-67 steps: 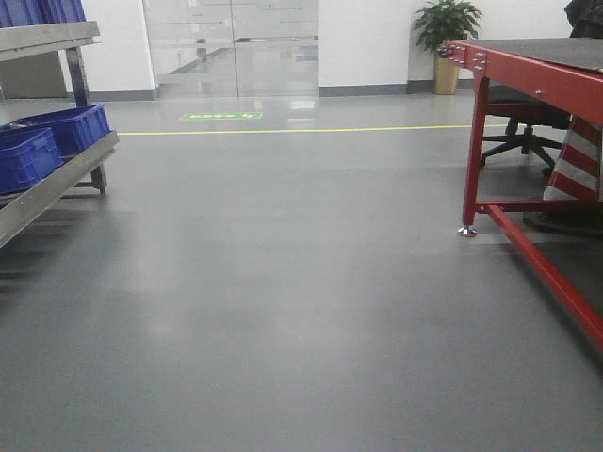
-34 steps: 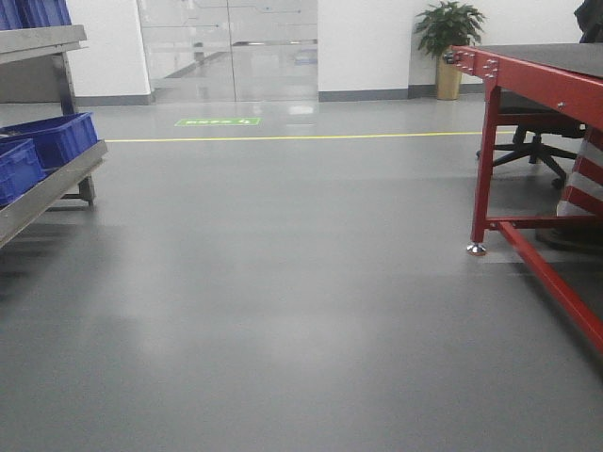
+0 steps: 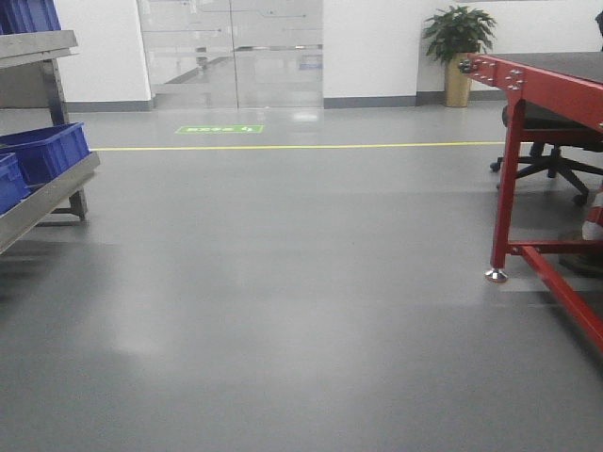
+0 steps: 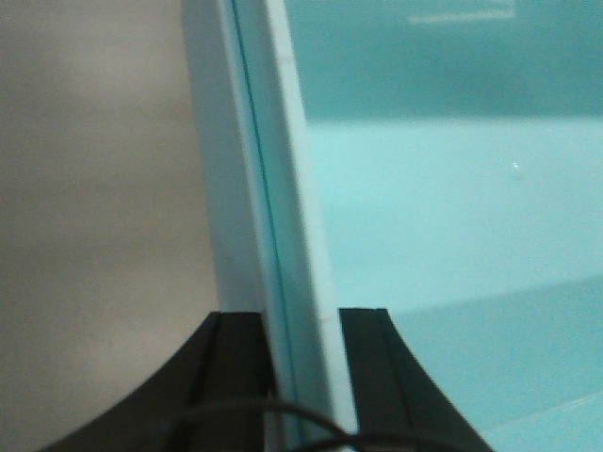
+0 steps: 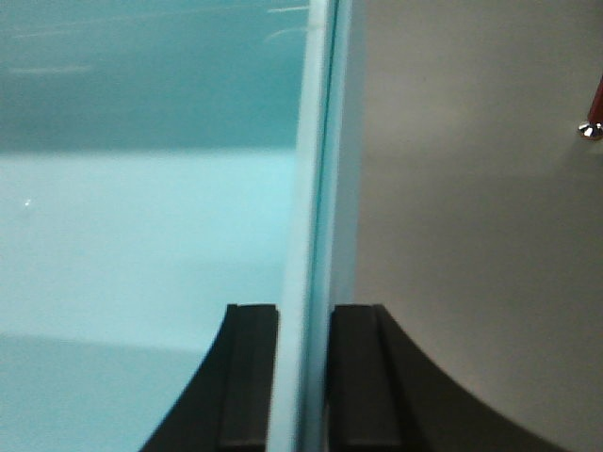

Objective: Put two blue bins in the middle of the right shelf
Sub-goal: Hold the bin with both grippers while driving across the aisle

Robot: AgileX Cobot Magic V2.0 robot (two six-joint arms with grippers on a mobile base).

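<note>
A pale blue bin fills both wrist views; neither it nor the grippers show in the front view. In the left wrist view my left gripper [image 4: 301, 315] is shut on the bin's upright left wall, with the bin's inside [image 4: 452, 207] to the right of the black fingers. In the right wrist view my right gripper [image 5: 303, 309] is shut on the opposite wall, the bin's inside [image 5: 141, 207] to its left. A thin dark seam runs along each gripped rim. I cannot tell whether this is one bin or two nested. The right shelf middle is out of view.
Grey floor stretches ahead. A steel rack [image 3: 47, 198] with dark blue bins [image 3: 47, 151] stands at the left edge. A red-framed table [image 3: 556, 85] stands at the right, with its leg foot [image 3: 496, 275] on the floor and an office chair [image 3: 556, 155] behind. Glass doors [image 3: 231, 52] and a plant [image 3: 459, 42] are at the far wall.
The front view has advanced: the rack has slid further off the left edge, while the red table leg has moved right and lower in the frame.
</note>
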